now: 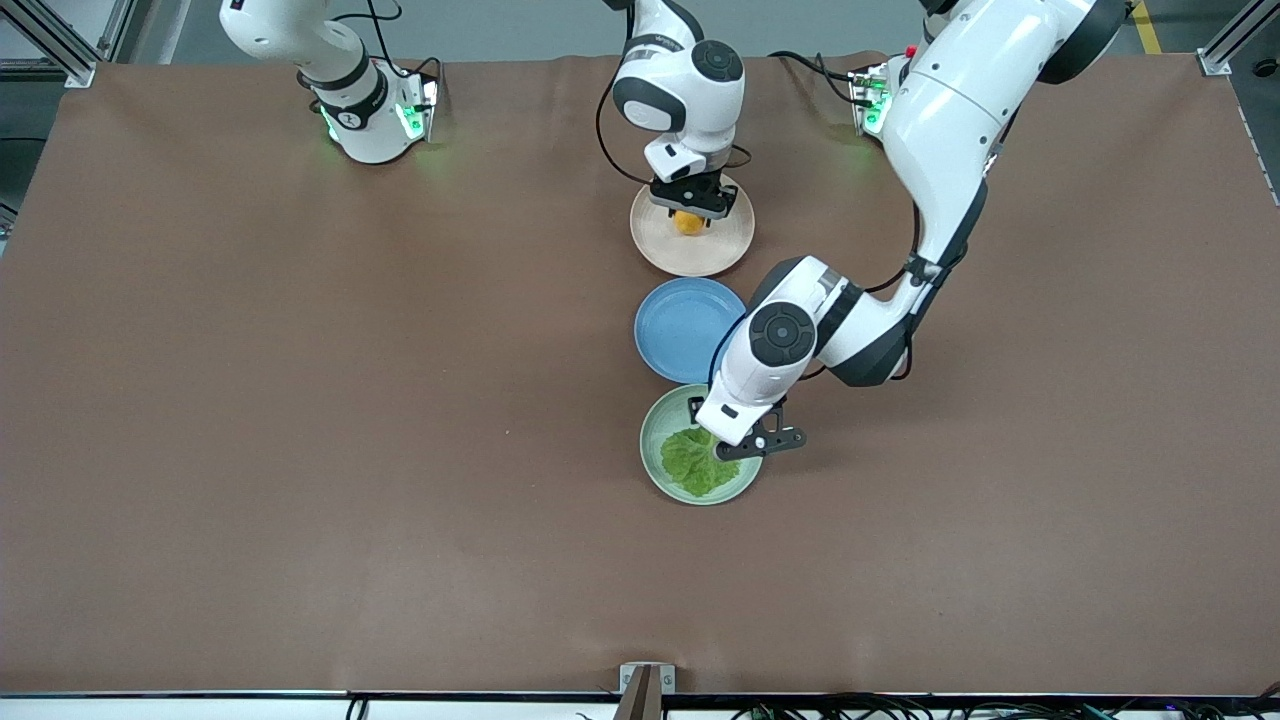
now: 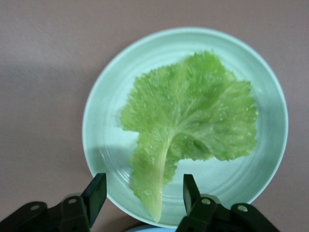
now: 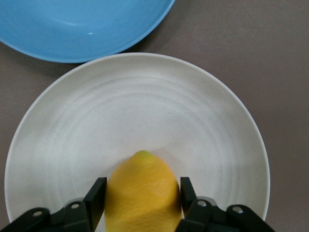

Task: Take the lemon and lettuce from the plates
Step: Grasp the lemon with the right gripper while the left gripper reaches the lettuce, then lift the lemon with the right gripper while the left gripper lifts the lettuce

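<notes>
The right end effector (image 3: 140, 200) has its fingers on both sides of the lemon (image 3: 142, 193) on the cream plate (image 3: 145, 106) near the robots' edge; next, lift. The left end effector (image 2: 144, 195), fingers apart, hangs over the lettuce (image 2: 193, 121) stem on the green plate (image 2: 106, 125). The blue plate (image 1: 680, 325) between holds nothing.

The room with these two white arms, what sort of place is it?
Probably a robotics lab, not a kitchen: a brown covered table, metal framing at its corners, cables along its edge, and plates holding only a lemon and a lettuce leaf.
</notes>
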Robot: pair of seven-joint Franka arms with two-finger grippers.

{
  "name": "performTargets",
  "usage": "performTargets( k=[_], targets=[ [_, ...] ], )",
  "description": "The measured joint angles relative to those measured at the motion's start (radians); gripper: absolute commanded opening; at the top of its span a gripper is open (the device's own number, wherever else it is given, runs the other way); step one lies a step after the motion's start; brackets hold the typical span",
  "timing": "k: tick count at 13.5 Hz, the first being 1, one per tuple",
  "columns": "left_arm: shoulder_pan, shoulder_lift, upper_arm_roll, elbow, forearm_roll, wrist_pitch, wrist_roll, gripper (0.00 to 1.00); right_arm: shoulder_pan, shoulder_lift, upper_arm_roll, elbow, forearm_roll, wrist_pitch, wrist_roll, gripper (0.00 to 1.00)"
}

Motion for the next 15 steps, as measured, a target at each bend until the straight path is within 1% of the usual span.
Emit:
performTargets(
  k=[2, 3, 4, 5, 6, 8, 10, 11, 12, 13, 15],
  targets=[
    [-0.017, 0.013, 0.001, 0.0, 0.002, 0.0, -0.009, 0.69, 0.0, 0.0, 0.0, 0.0, 0.0, -0.001, 0.006, 0.34],
    [-0.022, 0.019, 0.001, 0.0, 0.011, 0.0, -0.013, 0.67, 0.0, 0.0, -0.001, 0.002, 0.0, -0.003, 0.009, 0.33],
    [-0.023, 0.024, 0.001, 0.0, 0.026, 0.0, -0.017, 0.64, 0.0, 0.0, -0.003, 0.002, 0.0, -0.005, 0.009, 0.32],
    [-0.024, 0.029, 0.001, 0.0, 0.037, 0.0, -0.018, 0.61, -0.003, -0.001, -0.005, 0.005, 0.0, -0.006, 0.009, 0.06],
    [-0.023, 0.033, 0.002, 0.0, 0.04, 0.0, -0.018, 0.54, -0.009, -0.003, -0.008, 0.009, 0.0, -0.012, 0.008, 0.0],
    [-0.023, 0.037, 0.004, 0.001, 0.041, 0.0, -0.018, 0.36, -0.028, -0.017, -0.012, 0.019, 0.0, -0.033, 0.004, 0.0],
    [-0.025, 0.045, 0.004, 0.002, 0.041, 0.0, -0.018, 0.29, -0.057, -0.044, -0.014, 0.023, 0.0, -0.064, -0.01, 0.0],
    [-0.026, 0.049, 0.003, 0.002, 0.041, 0.0, -0.018, 0.23, -0.077, -0.064, -0.015, 0.015, 0.0, -0.078, -0.038, 0.0],
    [-0.028, 0.052, 0.003, 0.003, 0.041, 0.001, -0.018, 0.08, -0.103, -0.093, -0.016, -0.007, 0.0, -0.084, -0.084, 0.0],
    [-0.028, 0.054, 0.003, 0.004, 0.041, 0.001, -0.018, 0.02, -0.138, -0.134, -0.017, -0.042, 0.0, -0.087, -0.143, 0.0],
    [-0.029, 0.054, 0.003, 0.007, 0.041, 0.001, -0.018, 0.0, -0.224, -0.231, -0.02, -0.128, 0.0, -0.094, -0.269, 0.0]
  ],
)
